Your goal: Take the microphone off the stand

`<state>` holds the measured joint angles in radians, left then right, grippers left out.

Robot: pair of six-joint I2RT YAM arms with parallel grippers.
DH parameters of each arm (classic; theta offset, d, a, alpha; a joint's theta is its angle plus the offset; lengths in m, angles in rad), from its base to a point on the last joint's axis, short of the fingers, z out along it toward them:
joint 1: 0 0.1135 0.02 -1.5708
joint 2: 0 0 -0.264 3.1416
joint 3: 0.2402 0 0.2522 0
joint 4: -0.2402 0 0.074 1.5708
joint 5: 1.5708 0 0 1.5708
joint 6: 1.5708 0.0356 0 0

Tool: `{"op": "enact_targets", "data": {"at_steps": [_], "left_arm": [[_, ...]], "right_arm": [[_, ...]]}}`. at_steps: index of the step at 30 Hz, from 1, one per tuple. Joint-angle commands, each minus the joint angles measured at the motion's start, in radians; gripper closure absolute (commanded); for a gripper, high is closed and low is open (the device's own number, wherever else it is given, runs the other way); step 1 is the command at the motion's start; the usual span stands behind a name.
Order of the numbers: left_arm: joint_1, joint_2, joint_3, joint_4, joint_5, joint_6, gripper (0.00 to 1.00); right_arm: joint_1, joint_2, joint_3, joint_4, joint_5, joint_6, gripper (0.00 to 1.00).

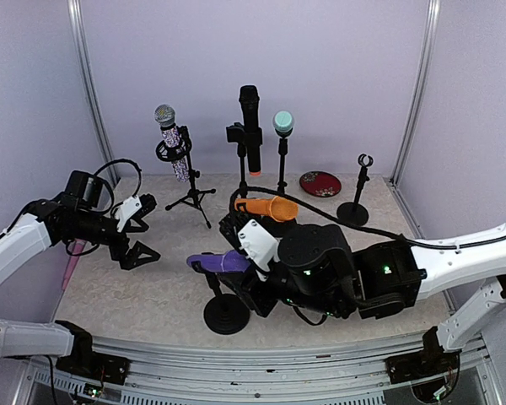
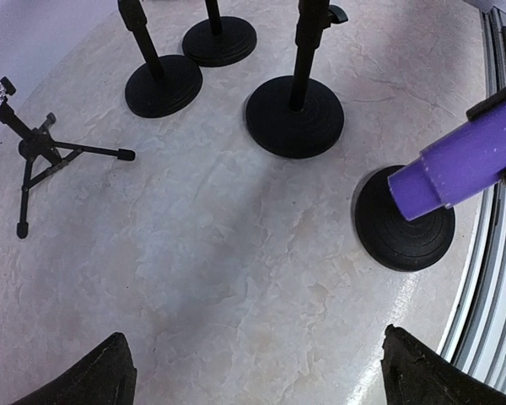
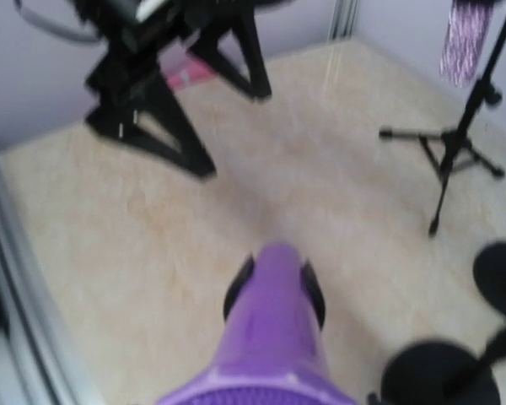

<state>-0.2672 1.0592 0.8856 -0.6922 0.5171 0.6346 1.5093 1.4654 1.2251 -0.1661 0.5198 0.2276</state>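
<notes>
Clamps right end effector (image 3: pixel 274 291) on purple microphone (image 1: pixel 215 262) above round stand base (image 1: pixel 226 314); holds left end effector (image 1: pixel 142 229) spread apart left of it.

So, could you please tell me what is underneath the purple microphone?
A round black stand base sits on the table, roughly below the handle end of the purple microphone. The stand's clip can be seen around the microphone's handle.
</notes>
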Motion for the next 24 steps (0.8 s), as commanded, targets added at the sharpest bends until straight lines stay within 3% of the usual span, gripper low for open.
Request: {"op": "enact_targets", "data": {"at_steps": [1,12,20,24], "left_arm": [[0.059,-0.036,0.004,-0.033,0.027,0.022,0.01],[0.110,-0.078,0.020,-0.058,0.069,0.011,0.01],[0.106,-0.073,0.038,-0.056,0.102,-0.017,0.02],[0.054,-0.056,0.008,-0.017,0.125,-0.090,0.06]], "right_arm": [[-0.015,0.117,0.111,0.187,0.062,-0.066,1.00],[-0.087,0.353,0.319,0.396,0.075,-0.178,1.00],[-0.106,0.389,0.328,0.600,0.068,-0.273,1.00],[-0.105,0.385,0.305,0.643,0.070,-0.282,1.00]]}}
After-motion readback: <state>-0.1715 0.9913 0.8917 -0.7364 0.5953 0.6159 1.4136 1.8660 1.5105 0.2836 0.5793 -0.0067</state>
